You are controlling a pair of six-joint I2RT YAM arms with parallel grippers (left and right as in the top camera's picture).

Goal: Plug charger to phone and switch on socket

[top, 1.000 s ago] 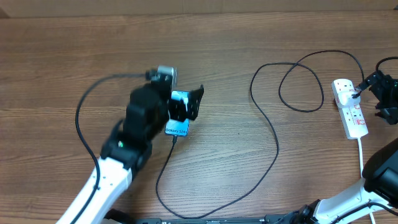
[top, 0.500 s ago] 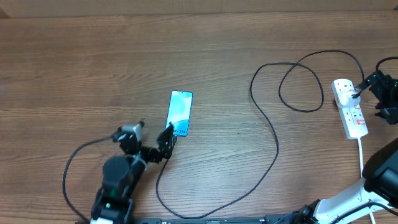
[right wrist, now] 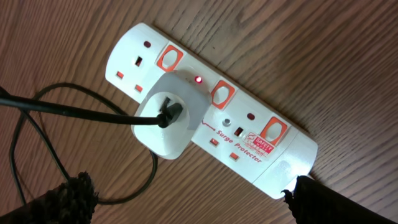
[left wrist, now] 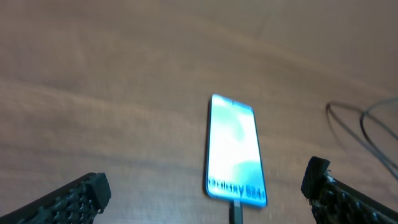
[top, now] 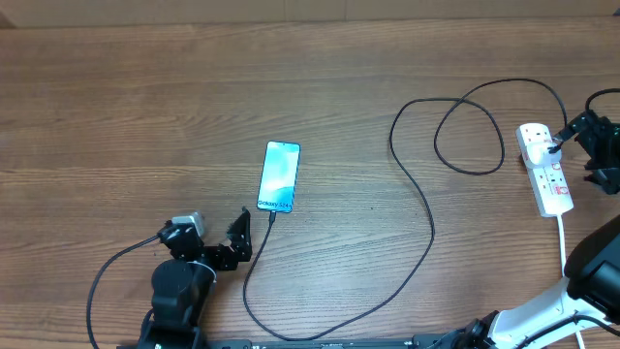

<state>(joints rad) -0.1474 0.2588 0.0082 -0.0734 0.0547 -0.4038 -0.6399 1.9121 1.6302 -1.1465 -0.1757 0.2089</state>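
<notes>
From above, you see the phone (top: 279, 175) lying flat near the middle of the worktop (top: 116, 87), with wide bare wood on all its sides. The charger cable (top: 426, 218) leaves the phone's lower end, bends down toward the near edge, then goes up in loops to the power strip (top: 545, 170) close to the right edge. Your left hand (top: 235, 242) is below and left of the phone, apart from it, spread wide and holding nothing. Your right hand (top: 593, 150) is at the right edge just beside the strip, also spread and empty.

In the left wrist view, both fingers (left wrist: 74, 199) stand wide apart, with the phone (left wrist: 235, 149) ahead between them, untouched. The cable's plug tip (left wrist: 235, 213) meets its near end.

In the right wrist view, the strip (right wrist: 249, 124) lies diagonally between the fingertips (right wrist: 71, 194), not touched. A white plug (right wrist: 163, 124) carrying the black cable sits in it, and a small red lamp (right wrist: 198, 80) is lit.
</notes>
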